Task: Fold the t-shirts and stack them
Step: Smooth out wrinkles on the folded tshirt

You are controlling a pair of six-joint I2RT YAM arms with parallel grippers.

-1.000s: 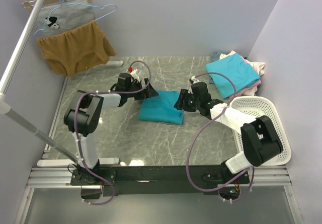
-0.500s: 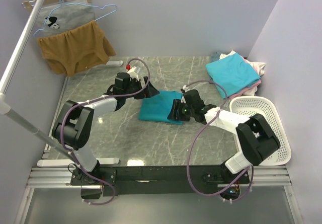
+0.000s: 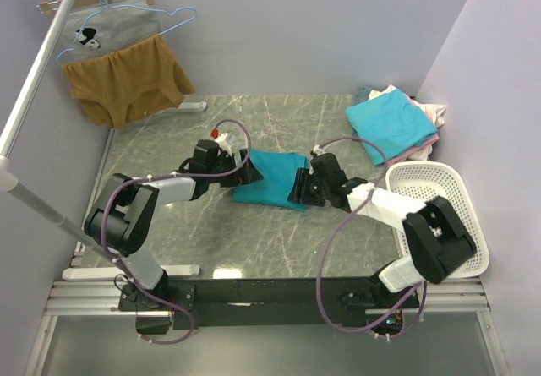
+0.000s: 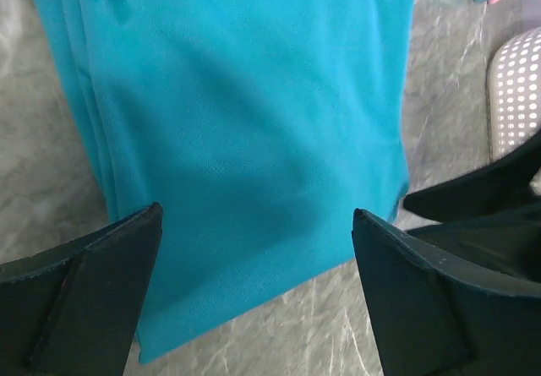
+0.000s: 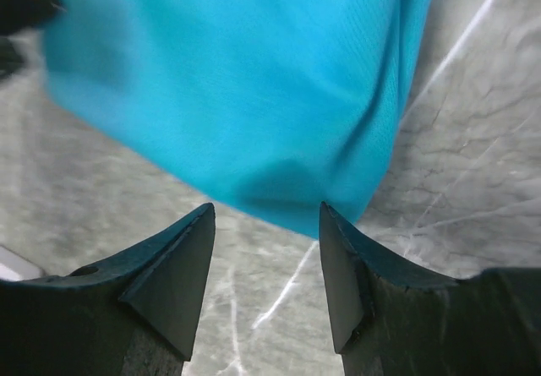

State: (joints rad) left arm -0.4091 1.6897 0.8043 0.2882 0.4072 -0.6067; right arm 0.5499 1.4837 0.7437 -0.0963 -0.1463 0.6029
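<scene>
1. Left end effector (image 4: 254, 224): jaws spread fully and holding nothing. They frame the near-left part of the folded teal t-shirt (image 4: 245, 114) from just above.
2. Right end effector (image 5: 266, 215): jaws partly apart and also empty. Bare tabletop shows between the fingers, and the shirt's right corner lies just beyond them.
3. Change over the last second: the left arm has drawn back from the shirt's far-left corner towards its left edge. The right arm reached in along the right edge and is still moving there. The teal t-shirt (image 3: 275, 180) has not shifted.
4. Meaning for the task: the fold appears finished. The two end effectors seem to be lining up on opposite sides for a lift towards the stack of t-shirts (image 3: 390, 124) at the far right, turquoise on top.
5. Surface: grey veined marble tabletop (image 3: 254, 241), with a white basket (image 3: 431, 166) at its right edge.
6. Room: pale lilac walls. A mustard-brown garment (image 3: 127, 80) and a grey printed garment (image 3: 106, 29) hang at the far left.
</scene>
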